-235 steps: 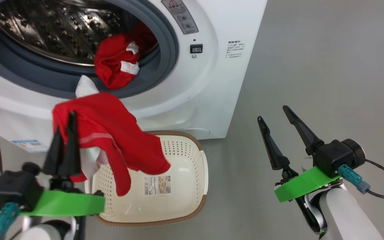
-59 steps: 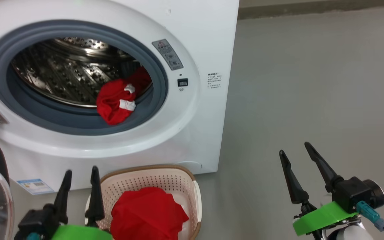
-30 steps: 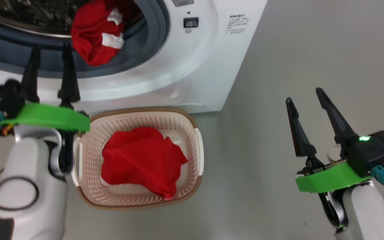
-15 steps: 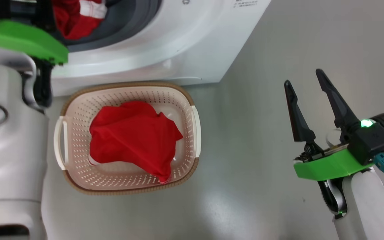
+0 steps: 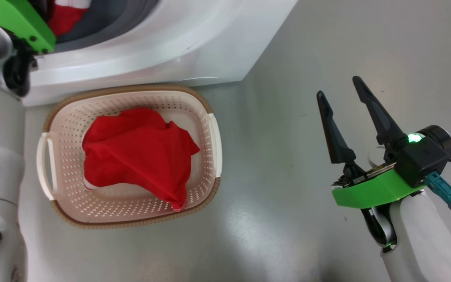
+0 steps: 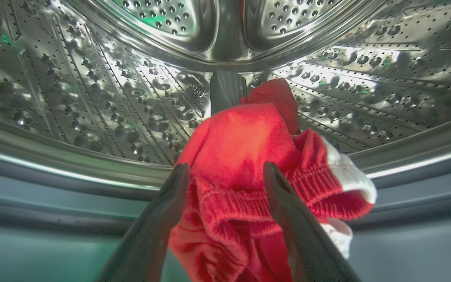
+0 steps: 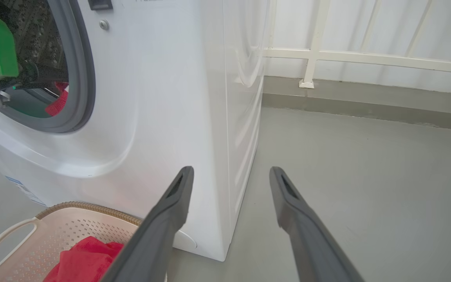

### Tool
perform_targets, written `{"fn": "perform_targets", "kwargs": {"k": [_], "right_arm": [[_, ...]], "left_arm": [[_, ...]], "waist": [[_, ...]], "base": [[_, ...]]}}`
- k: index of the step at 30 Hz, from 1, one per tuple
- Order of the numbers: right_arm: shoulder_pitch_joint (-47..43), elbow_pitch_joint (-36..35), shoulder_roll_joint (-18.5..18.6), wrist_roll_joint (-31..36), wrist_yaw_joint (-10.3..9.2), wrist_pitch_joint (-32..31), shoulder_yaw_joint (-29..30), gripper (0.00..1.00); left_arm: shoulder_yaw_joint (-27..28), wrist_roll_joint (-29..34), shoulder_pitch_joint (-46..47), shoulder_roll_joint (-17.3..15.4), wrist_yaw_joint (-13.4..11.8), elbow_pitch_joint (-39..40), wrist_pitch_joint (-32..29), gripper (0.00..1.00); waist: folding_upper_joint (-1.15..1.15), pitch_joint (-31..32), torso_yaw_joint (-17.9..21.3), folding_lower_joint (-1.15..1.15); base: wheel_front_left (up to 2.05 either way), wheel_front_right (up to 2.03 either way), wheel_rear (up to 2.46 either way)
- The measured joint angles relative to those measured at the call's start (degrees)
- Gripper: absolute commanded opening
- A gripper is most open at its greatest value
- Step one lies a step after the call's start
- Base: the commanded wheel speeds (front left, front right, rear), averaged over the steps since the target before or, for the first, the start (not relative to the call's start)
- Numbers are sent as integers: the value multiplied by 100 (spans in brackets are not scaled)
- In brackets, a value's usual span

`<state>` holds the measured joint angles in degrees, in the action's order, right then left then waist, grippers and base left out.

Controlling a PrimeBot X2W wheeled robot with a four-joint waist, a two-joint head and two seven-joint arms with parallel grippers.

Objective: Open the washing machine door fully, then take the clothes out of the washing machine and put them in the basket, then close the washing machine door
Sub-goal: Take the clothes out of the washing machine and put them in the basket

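Two clothes (image 5: 135, 152), one in basket (image 5: 131, 88), one in washing machine (image 6: 92, 98) between spread left tool (image 6: 225, 166), right tool (image 5: 338, 86) spread

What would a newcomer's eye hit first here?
The bright red garment heaped in the cream basket on the floor before the washing machine. Next, a second red garment at the lip of the steel drum, the open left pincer straddling it. The right pincer hangs open over the floor.
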<state>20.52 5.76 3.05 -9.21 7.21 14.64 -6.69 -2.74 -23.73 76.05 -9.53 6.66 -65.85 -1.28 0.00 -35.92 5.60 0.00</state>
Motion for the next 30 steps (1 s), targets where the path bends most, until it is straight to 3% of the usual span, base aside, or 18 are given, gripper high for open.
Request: {"fn": "perform_targets", "kwargs": {"k": [14, 15, 17, 22, 30], "right_arm": [[123, 31, 0, -182, 0, 0, -144, 100], [123, 27, 0, -187, 0, 0, -144, 100], [123, 23, 0, -189, 0, 0, -144, 100], [123, 21, 0, -210, 0, 0, -145, 100], [123, 37, 0, -221, 0, 0, -137, 100]], "left_arm": [[-71, -190, 298, -100, -22, -609, -736, 100], [-108, -175, 307, -108, -66, -617, -738, 96], [-152, -137, 308, -113, -110, -633, -754, 0], [-287, -87, 310, -116, -110, -659, -678, 0], [-401, -87, 221, -35, -10, -500, 176, 0]], "waist": [[0, -62, 230, 0], [0, -67, 236, 0], [0, -75, 241, 0], [0, -74, 226, 0], [0, -5, 141, 0]], "base": [[0, 0, 0], [0, 0, 0], [0, 0, 0], [0, 0, 0], [0, 0, 0]]}}
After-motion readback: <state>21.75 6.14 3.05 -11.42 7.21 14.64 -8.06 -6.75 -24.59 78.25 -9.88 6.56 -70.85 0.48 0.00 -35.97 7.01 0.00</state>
